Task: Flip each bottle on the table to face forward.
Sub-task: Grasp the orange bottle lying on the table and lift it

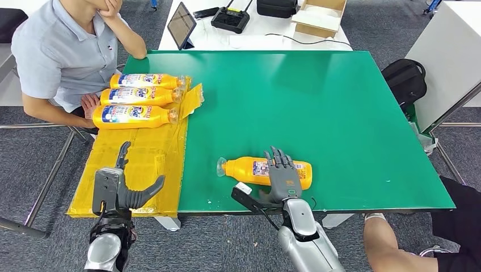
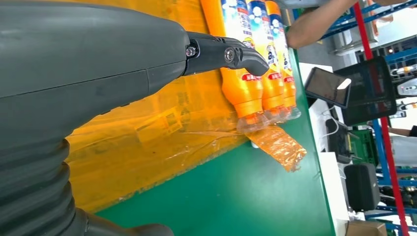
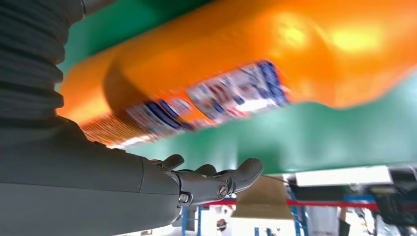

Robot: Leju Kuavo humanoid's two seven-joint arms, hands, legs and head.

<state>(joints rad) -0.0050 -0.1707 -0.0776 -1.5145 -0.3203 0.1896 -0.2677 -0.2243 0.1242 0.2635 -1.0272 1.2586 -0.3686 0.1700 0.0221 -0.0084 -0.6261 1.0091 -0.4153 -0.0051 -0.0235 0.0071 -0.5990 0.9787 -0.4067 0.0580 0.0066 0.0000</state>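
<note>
Green covers the worktop (image 1: 340, 113) before me, with a yellow sheet (image 1: 144, 161) laid along its left side and grey carpet all around. Three orange bottles (image 1: 136, 96) lie side by side at the far end of that sheet, blue labels up, caps pointing right; a seated person's hand (image 1: 89, 104) rests just beside them. One more bottle (image 1: 247, 170) lies alone near the worktop's front edge, cap to the left.

My right hand (image 1: 281, 175) lies over this lone bottle, fingers spread above its body and thumb out on the near side; I judge it to be hovering just above, not touching it. My left hand (image 1: 122, 187) hangs open over the yellow sheet, holding nothing.

This looks like the turning of the fourth bottle. Next I would need to roll it about its length until the front label faces up.

My hand hides part of the label, and the right wrist view is blurred, so which face shows is unclear.
</note>
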